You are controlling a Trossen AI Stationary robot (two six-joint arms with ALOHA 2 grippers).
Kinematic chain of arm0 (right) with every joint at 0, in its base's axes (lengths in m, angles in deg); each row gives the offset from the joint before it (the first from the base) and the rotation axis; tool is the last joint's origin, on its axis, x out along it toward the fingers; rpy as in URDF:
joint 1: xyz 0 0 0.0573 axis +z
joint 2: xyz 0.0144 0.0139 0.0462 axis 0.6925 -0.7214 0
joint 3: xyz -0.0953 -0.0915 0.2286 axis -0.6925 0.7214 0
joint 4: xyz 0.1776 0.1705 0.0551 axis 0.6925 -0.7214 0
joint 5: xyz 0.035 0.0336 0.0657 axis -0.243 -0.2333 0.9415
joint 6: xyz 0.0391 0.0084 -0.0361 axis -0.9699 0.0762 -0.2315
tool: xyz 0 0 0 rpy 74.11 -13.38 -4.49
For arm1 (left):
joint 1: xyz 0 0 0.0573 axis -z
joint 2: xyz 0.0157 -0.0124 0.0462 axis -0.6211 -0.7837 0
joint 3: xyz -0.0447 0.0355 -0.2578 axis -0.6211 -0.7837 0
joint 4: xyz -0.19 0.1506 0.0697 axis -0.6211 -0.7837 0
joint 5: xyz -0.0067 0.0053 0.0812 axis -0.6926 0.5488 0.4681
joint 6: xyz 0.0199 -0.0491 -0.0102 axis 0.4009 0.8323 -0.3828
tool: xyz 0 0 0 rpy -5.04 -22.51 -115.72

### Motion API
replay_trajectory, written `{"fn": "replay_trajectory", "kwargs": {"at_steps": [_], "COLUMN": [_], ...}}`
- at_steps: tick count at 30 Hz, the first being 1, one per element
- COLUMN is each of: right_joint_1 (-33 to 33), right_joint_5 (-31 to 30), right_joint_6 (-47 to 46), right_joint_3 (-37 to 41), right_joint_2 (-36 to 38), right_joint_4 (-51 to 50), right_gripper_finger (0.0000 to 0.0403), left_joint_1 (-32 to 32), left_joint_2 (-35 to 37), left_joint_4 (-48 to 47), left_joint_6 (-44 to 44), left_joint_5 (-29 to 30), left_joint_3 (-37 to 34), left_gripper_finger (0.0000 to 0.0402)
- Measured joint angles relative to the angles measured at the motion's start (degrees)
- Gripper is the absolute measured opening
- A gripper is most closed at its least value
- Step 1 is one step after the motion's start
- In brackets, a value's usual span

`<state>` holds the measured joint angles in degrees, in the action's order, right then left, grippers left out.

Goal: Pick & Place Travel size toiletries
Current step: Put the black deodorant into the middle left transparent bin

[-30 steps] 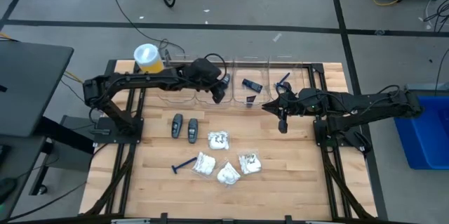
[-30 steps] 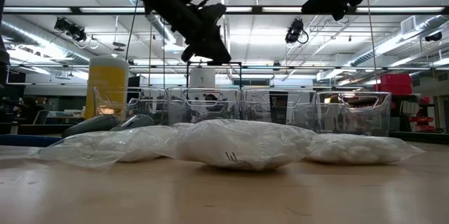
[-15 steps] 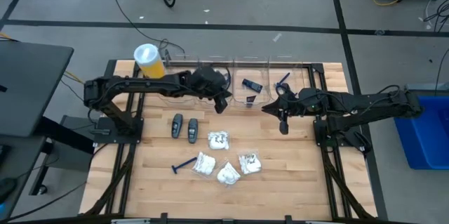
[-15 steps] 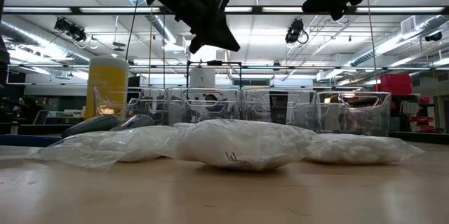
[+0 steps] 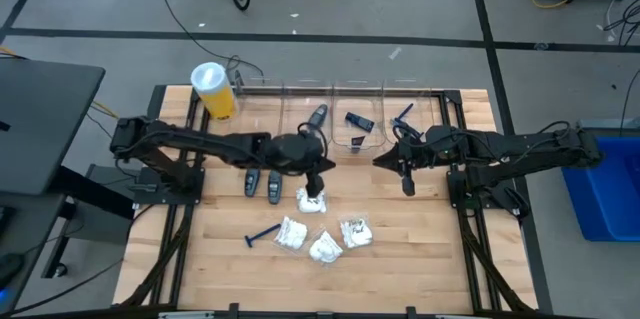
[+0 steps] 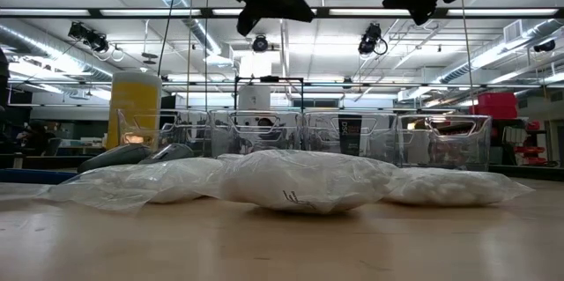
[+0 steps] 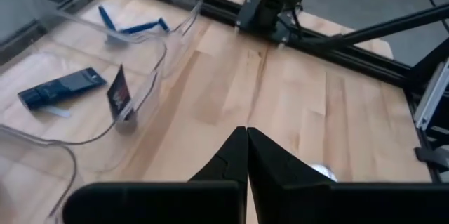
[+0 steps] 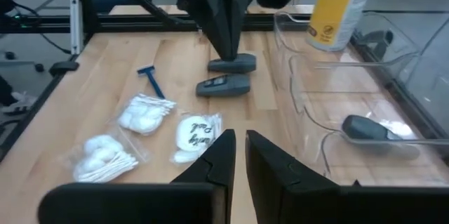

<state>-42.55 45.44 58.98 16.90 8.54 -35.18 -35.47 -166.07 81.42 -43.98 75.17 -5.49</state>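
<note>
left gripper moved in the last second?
Yes. In the high view the left gripper has swung away from the row of clear bins at the table's back edge and now sits, shut, over a white packet mid-table.
</note>
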Motion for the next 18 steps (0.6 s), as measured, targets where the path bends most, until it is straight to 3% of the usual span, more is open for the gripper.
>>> {"fn": "replay_trajectory", "kwargs": {"at_steps": [11, 18], "right_joint_1": [0.0, 0.0], "right_joint_5": [3.4, 3.4], "right_joint_6": [0.0, -1.9], "right_joint_3": [0.0, 0.0], "right_joint_2": [0.0, 0.0], "right_joint_4": [0.0, 0.0], "right_gripper_finger": [0.0037, 0.0038], "left_joint_1": [4.2, 4.2], "left_joint_2": [0.2, 0.2], "left_joint_4": [-3.1, -13.6], "left_joint_6": [1.0, -0.2], "left_joint_5": [1.6, -3.8], "left_joint_3": [0.0, 0.0], "left_gripper_finger": [0.0006, 0.0005]}}
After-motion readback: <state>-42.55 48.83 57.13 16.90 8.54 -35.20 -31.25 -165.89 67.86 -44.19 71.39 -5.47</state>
